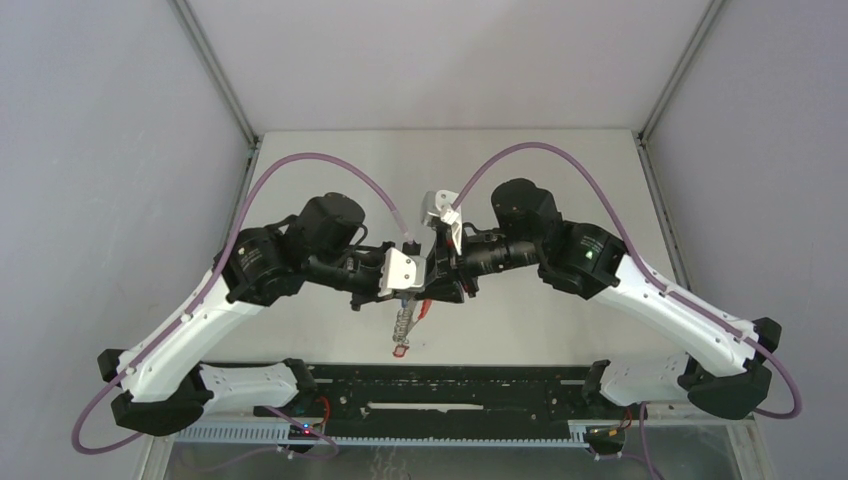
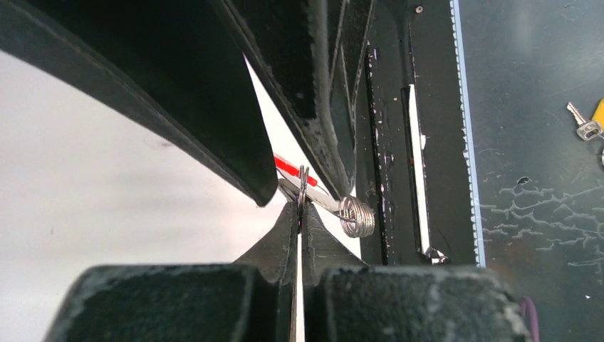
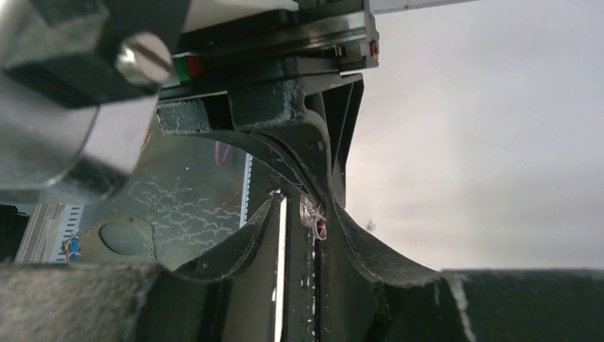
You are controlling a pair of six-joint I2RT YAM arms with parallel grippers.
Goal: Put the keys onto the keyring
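Both grippers meet above the table's near middle. My left gripper [image 1: 408, 292] [image 2: 300, 206] is shut on a thin silver ring [image 2: 303, 185] of the keyring [image 1: 403, 325]. The keyring's chain of silver rings [image 2: 356, 216] and its red band [image 1: 400, 350] hang below the gripper. My right gripper [image 1: 432, 290] [image 3: 303, 203] faces the left one, with its fingers [image 2: 242, 157] on either side of the red-tagged key [image 2: 293, 167], whose silver blade [image 2: 320, 199] reaches to the held ring. The ring cluster [image 3: 312, 217] shows by the right gripper's fingertip. The blue-tagged key just shows at the top of the hanging keyring.
A black rail [image 1: 450, 400] runs along the table's near edge, just below the hanging keyring. A small silver key with a yellow piece [image 2: 585, 128] lies on the dark surface beyond the rail. Grey walls enclose the white table [image 1: 560, 170].
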